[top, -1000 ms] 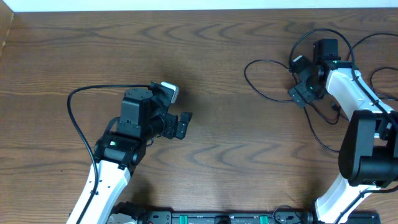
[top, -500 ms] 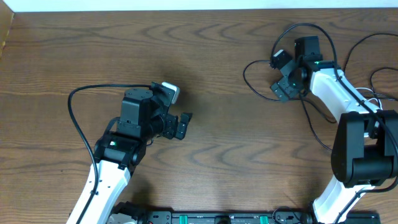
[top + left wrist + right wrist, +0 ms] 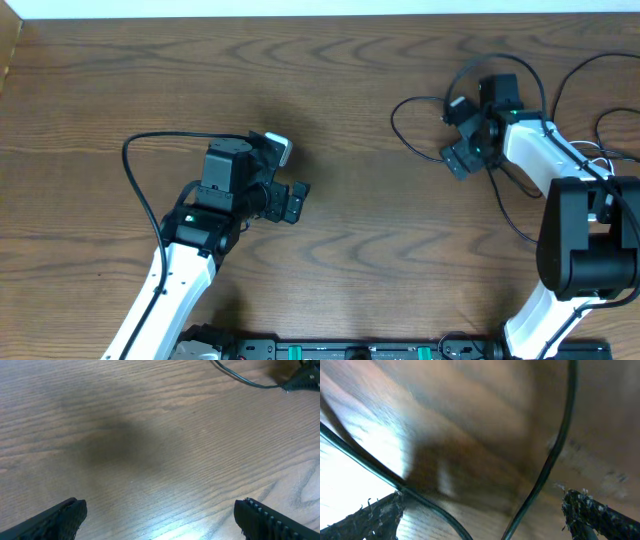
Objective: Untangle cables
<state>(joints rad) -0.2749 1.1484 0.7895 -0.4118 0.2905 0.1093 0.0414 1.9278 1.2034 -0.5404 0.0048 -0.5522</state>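
Black cable (image 3: pixel 393 118) loose, looping just left of right gripper (image 3: pixel 456 133), more of it trailing behind. I see right jaws wide apart, two strands crossing between them, nothing clamped. Left gripper (image 3: pixel 290 175) well left, spread wide, empty.

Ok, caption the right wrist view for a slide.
Right gripper open over the wooden table, black cable strands passing between its jaws.

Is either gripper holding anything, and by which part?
Nothing is held. The left gripper is open over the table. The right gripper is open too, with black cable strands lying loose between its jaws.
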